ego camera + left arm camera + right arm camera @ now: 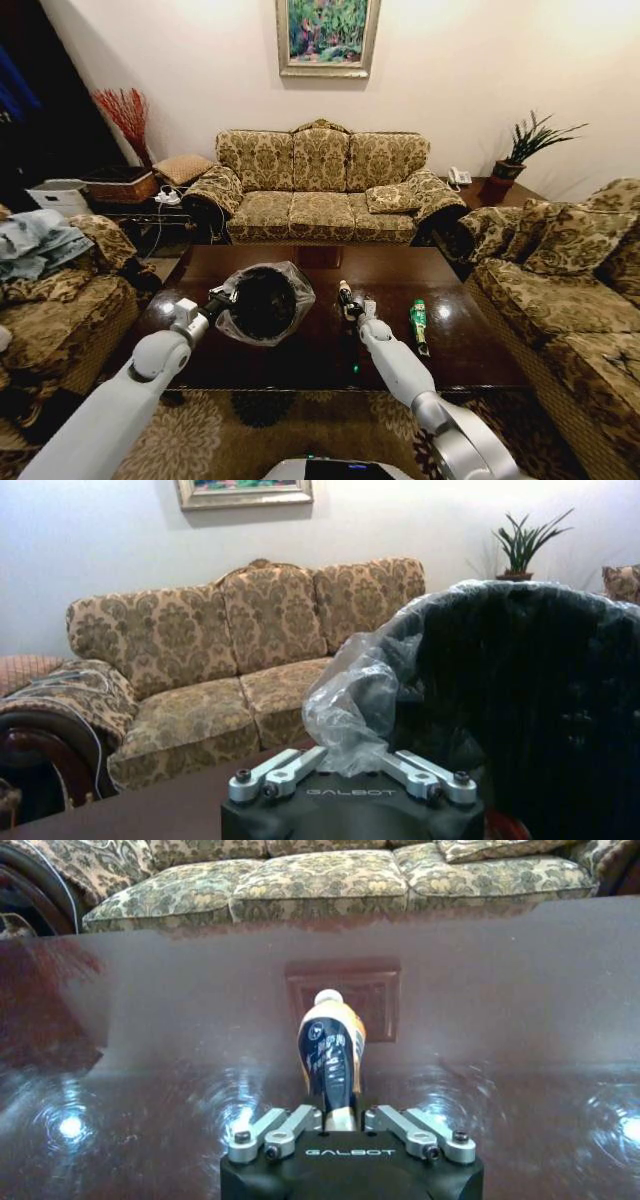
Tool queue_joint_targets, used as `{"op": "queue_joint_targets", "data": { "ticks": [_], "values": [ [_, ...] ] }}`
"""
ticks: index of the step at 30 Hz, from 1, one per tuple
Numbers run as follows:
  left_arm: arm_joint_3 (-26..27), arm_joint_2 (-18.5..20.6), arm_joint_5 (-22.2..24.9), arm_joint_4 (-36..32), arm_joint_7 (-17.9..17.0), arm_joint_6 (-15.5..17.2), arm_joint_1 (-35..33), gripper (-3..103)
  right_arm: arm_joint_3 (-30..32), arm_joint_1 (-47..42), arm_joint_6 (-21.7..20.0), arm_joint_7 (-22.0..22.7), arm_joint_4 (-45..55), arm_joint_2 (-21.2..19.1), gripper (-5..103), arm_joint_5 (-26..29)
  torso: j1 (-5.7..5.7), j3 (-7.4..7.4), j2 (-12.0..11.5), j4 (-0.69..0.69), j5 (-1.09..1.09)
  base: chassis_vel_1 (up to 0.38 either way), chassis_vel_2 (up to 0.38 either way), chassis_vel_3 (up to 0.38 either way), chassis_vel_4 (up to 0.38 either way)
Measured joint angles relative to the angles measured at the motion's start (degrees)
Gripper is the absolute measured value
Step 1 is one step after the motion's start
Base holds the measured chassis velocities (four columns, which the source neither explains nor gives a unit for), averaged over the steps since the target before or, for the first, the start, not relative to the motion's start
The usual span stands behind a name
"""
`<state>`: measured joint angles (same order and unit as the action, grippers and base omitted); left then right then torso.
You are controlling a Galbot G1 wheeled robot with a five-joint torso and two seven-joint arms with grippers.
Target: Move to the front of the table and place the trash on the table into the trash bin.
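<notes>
The dark glossy table [400,268] stands right in front of me. My left gripper [221,304] is shut on the rim of the black trash bin [262,303], holding it tilted above the table's left half with its mouth facing me. The left wrist view shows the bin [520,705] and its crinkly clear liner pinched in the left gripper [350,769]. My right gripper [358,309] is closing on the base of a dark bottle with a white cap [346,296]. In the right wrist view, this bottle [332,1054] points away from the gripper [340,1121] over the square inlay [380,982]. A green bottle [418,322] lies to the right.
A patterned sofa [320,185] stands behind the table, another sofa [560,280] on the right and an armchair [60,295] on the left. A woven basket [125,185] sits at the back left and a potted plant [525,150] at the back right. A rug [230,430] lies below.
</notes>
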<state>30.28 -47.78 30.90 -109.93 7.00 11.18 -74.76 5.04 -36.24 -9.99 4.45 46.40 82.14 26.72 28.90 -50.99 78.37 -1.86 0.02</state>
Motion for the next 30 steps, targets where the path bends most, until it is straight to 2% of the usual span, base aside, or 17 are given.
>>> {"op": "queue_joint_targets", "data": {
  "ticks": [1, 6, 8, 9, 10, 12, 13, 14, 15, 16, 18, 19, 22, 23, 27, 30],
  "values": [
    [-0.03, 0.09, -0.01, 0.15, 0.0, -0.02, 0.08, 0, 0.28, -0.87, -0.22, 0.2, 1.57, -0.7, 13, 0.75, 0.0, -0.01, 0.0, 0.0, 0.0, 0.0, 0.0, 0.0, 0.0],
    [-0.05, 0.27, -0.05, 0.58, -0.01, -0.09, 0.28, 0, 0.48, -2.55, -0.49, 0.57, 5.02, -1.9, 11, 2.21, 0.01, -0.02, -0.01, 0.01, 0.0, 0.0, 0.0, 0.0, 0.0],
    [-0.14, 0.32, -0.53, 1.29, -0.29, -0.09, 0.66, 0, 0.87, -5.49, 1.77, -0.52, 11.67, -3.57, 11, 2.51, 0.02, -0.02, -0.01, 0.01, -0.02, 0.0, 0.0, 0.0, 0.0],
    [-0.32, 0.51, -1.44, 2.48, -0.38, -0.13, 1.2, 0, 1.39, -8.63, 4.28, -4.54, 18.33, -5.44, 11, 2.86, 0.02, -0.02, -0.01, 0.01, 0.01, 0.0, 0.0, 0.0, 0.0],
    [-0.32, 0.51, -1.44, 2.48, -0.38, -0.13, 1.2, 0, 1.39, -8.63, 4.28, -4.54, 18.33, -5.44, 11, 2.86, 0.02, -0.02, -0.01, 0.01, 0.01, 0.0, 0.0, 0.0, 0.0],
    [-1.0, 1.31, -3.04, 4.99, -0.4, -0.39, 2.1, 0, 1.93, -13.55, 7.9, -12.66, 29.61, -8.36, 11, 4.85, 0.01, -0.01, 0.0, 0.03, -0.06, 0.0, 0.0, 0.0, 0.0],
    [-1.0, 1.31, -3.04, 4.99, -0.4, -0.39, 2.1, 0, 1.93, -13.55, 7.9, -12.66, 29.61, -8.36, 11, 4.85, 0.01, -0.01, 0.0, 0.03, -0.06, 0.0, 0.0, 0.0, 0.0],
    [-1.42, 1.95, -3.88, 6.06, -0.17, -0.45, 2.38, 0, 1.89, -16.06, 9.7, -17.39, 35.67, -10.06, 11, 6.97, 0.0, -0.01, 0.0, 0.02, 0.01, 0.0, 0.0, 0.0, 0.0],
    [-1.82, 2.43, -4.43, 6.7, 0.17, -0.46, 2.58, 0, 1.73, -17.58, 11.03, -21.23, 40.88, -11.2, 11, 9.15, 0.0, -0.01, 0.0, 0.02, -0.02, 0.0, 0.0, 0.0, 0.0],
    [-1.82, 2.43, -4.43, 6.7, 0.17, -0.46, 2.58, 0, 1.73, -17.58, 11.03, -21.23, 40.88, -11.2, 11, 9.15, 0.0, -0.01, 0.0, 0.02, -0.02, 0.0, 0.0, 0.0, 0.0],
    [-2.56, 3.08, -4.81, 7.28, 0.56, -0.46, 3.17, 0, 0.66, -19.21, 12.99, -26.66, 48.13, -12.72, 11, 12.49, -0.01, 0.0, 0.0, 0.0, -0.05, 0.0, 0.0, 0.0, 0.0],
    [-2.56, 3.08, -4.81, 7.28, 0.56, -0.46, 3.17, 0, 0.66, -19.21, 12.99, -26.66, 48.13, -12.72, 11, 12.49, -0.01, 0.0, 0.0, 0.0, -0.05, 0.0, 0.0, 0.0, 0.0],
    [-5.4, 4.33, -4.54, 8.62, 0.84, -0.01, 6.08, 0, -2.61, -19.03, 13.7, -35.41, 58.3, -13.39, 11, 20.1, 0.0, 0.0, 0.0, 0.01, -0.02, 0.0, 0.0, 0.0, 0.0],
    [-5.98, 4.48, -4.14, 8.88, 0.84, 0.08, 7.04, 0, -3.54, -18.31, 12.83, -37.13, 59.18, -13.37, 11, 21.67, 0.0, 0.0, 0.0, 0.0, -0.03, 0.0, 0.0, 0.0, 0.0],
    [-6.55, 4.54, -3.6, 8.69, 0.89, 0.17, 7.97, 0, -4.74, -17.09, 12.39, -39.1, 57.84, -13.43, 11, 21.07, 0.0, 0.0, 0.0, 0.01, -0.02, 0.0, 0.0, 0.0, 0.0],
    [-6.71, 4.3, -2.96, 7.39, 0.92, 0.52, 8.27, 0, -5.46, -16.11, 13.93, -42.1, 52.95, -13.46, 11, 16.59, 0.01, -0.01, 0.0, 0.0, -0.02, 0.0, 0.0, 0.0, 0.0]
  ]
}}
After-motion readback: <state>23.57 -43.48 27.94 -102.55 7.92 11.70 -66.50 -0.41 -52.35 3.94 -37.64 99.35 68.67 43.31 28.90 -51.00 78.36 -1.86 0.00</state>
